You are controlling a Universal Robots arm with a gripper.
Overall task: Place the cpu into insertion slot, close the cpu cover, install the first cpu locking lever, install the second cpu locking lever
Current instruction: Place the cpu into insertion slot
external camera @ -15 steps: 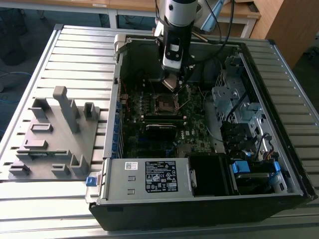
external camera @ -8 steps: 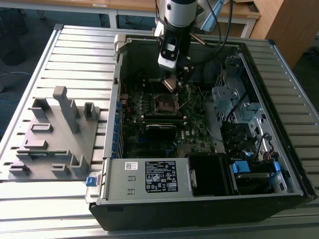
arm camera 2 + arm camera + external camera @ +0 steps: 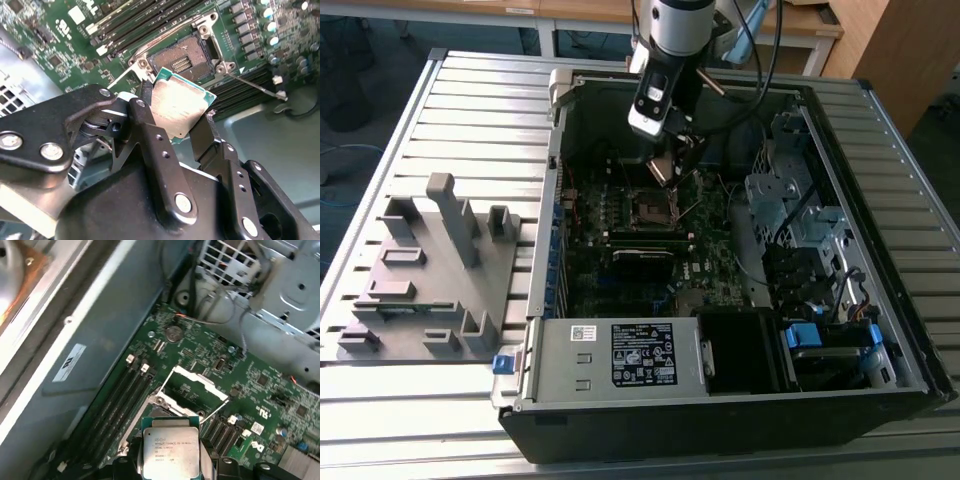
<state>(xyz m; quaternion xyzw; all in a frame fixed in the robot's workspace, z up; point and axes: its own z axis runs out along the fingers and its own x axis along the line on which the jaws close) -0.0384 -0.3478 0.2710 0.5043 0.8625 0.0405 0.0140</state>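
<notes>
Inside the open case (image 3: 552, 95), above the board (image 3: 720, 285), the fingers (image 3: 204, 132) are clamped on the cpu (image 3: 182, 102), one on each of two opposite edges. The chip hangs near the slot (image 3: 182, 60) but clear of it, and looks tilted against it. By my reading the first step is in hand: placing the cpu. Nothing of cover or levers is done.

The slot is bare, with nothing in it and its contact field showing. The cover (image 3: 202, 384) stands raised off it in the first wrist view, and a thin lever (image 3: 255, 85) lies swung out to one side. Seating the chip would, I judge, call for levelling it, squaring its edges to the silvery rim, and a gentle release, since the contacts look delicate.

Besides the board, the case holds a power supply (image 3: 620, 355) and, at the exterior view's right, a drive cage (image 3: 790, 200). It rests on a slatted surface (image 3: 470, 90).
</notes>
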